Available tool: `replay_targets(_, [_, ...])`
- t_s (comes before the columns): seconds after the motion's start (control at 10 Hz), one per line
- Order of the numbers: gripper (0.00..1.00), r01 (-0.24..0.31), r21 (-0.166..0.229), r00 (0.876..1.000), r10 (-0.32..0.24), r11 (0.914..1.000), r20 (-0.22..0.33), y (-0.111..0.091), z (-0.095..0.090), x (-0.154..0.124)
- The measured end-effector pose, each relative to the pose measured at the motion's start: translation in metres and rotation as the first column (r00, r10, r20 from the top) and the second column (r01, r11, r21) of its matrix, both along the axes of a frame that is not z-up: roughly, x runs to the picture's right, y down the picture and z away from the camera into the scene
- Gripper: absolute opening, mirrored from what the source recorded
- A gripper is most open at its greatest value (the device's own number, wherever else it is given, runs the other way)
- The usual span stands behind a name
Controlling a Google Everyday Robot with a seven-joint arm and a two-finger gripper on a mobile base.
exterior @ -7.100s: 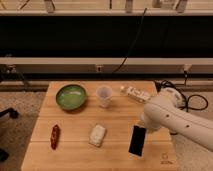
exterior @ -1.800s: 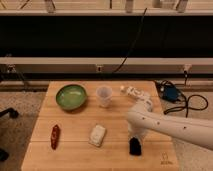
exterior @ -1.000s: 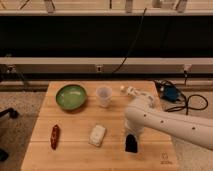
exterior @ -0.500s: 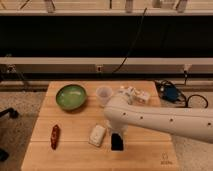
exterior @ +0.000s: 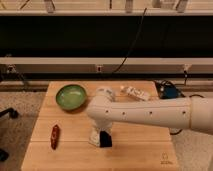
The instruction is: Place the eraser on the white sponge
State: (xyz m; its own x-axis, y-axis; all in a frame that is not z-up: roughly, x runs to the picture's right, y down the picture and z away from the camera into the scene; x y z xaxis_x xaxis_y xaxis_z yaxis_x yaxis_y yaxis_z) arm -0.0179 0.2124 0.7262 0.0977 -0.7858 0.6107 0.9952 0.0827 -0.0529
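Observation:
My white arm reaches from the right across the wooden table (exterior: 140,150). The gripper (exterior: 102,134) is at the front middle of the table, opening and empty. The gripper is right over the right side of the white sponge (exterior: 93,136). Only the sponge's left part shows, as the gripper covers the rest.
A green bowl (exterior: 71,96) sits at the back left. A dark red elongated item (exterior: 55,136) lies at the front left. A white tube-like bottle (exterior: 136,92) lies at the back right. Blue gear and cables (exterior: 167,91) lie beyond the right edge.
The gripper has moved leftward, empty, from the right side of the table to the sponge. The arm now hides the translucent cup and part of the sponge.

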Motion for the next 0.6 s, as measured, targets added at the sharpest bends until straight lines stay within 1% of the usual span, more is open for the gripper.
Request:
replay_targets(0.1, [0.47,0.003,-0.003,1.000,-0.003,1.0000,0.007,-0.003,0.004,-0.006])
replay_targets(0.4, [0.75,0.014,-0.015,1.000,-0.013,0.9998,0.022,-0.004,0.017,-0.022])
replay_targets(0.5, [0.80,0.018,-0.019,0.999,-0.018,0.9996,0.026,-0.004,0.022,-0.028])
replay_targets(0.6, [0.80,0.020,-0.023,0.999,-0.019,0.9995,0.030,-0.003,0.026,-0.032])
